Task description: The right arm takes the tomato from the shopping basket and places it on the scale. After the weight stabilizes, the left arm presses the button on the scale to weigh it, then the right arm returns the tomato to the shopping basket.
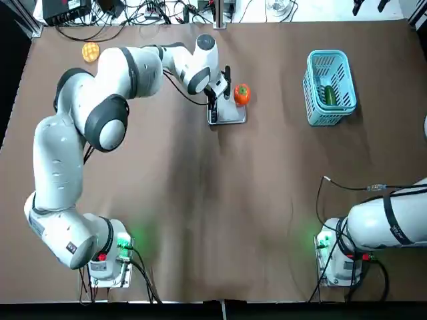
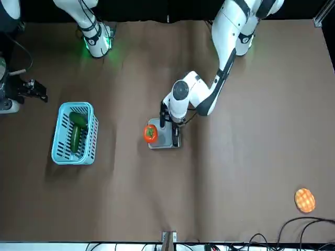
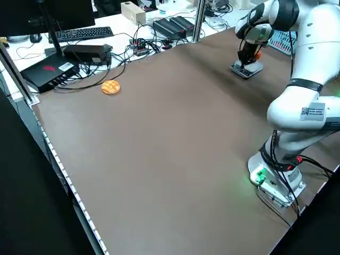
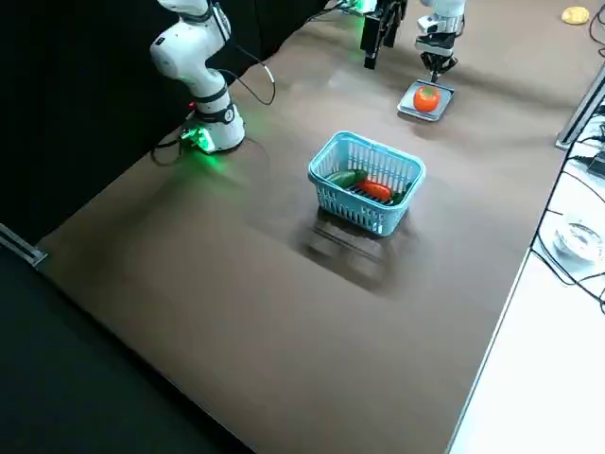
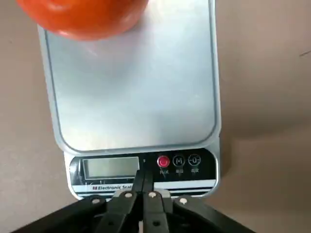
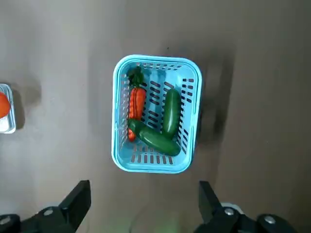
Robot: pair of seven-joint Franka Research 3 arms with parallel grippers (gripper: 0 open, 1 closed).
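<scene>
The tomato sits on the far edge of the silver scale, toward the basket side. My left gripper is shut. Its tips hover over the scale's dark display strip, just beside the red button; I cannot tell if they touch. The tomato rests at the platform's opposite end. The light-blue shopping basket stands at the far right. My right gripper hangs open high above the basket, holding nothing.
Two long green vegetables and a carrot lie in the basket. A yellow waffle disc lies at the far left. Cables and electronics line the table's far edge. Bare brown tabletop stretches between scale and basket.
</scene>
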